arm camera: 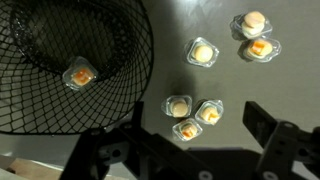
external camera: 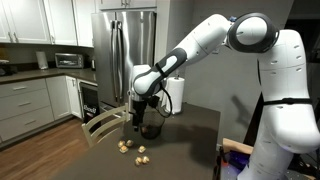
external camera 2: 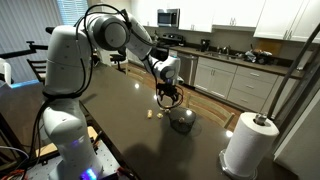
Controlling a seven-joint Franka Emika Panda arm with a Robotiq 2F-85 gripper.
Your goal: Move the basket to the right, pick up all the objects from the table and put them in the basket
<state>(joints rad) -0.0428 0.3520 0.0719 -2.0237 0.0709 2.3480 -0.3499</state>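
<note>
Your fingers point(arm camera: 275, 140) hang apart and empty over a cluster of three objects point(arm camera: 209, 113), likely lined up to straddle one. The basket point(arm camera: 60, 110), just beside them near the desk's point(arm camera: 290, 95) edge, holds one, kept close for short drops.

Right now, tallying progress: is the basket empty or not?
Not empty: the wrist view shows one piece inside the basket; six others lie outside on the table.

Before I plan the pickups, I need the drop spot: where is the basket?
In the wrist view the basket fills the upper left, on the table, with the loose objects lying to its right.
</note>
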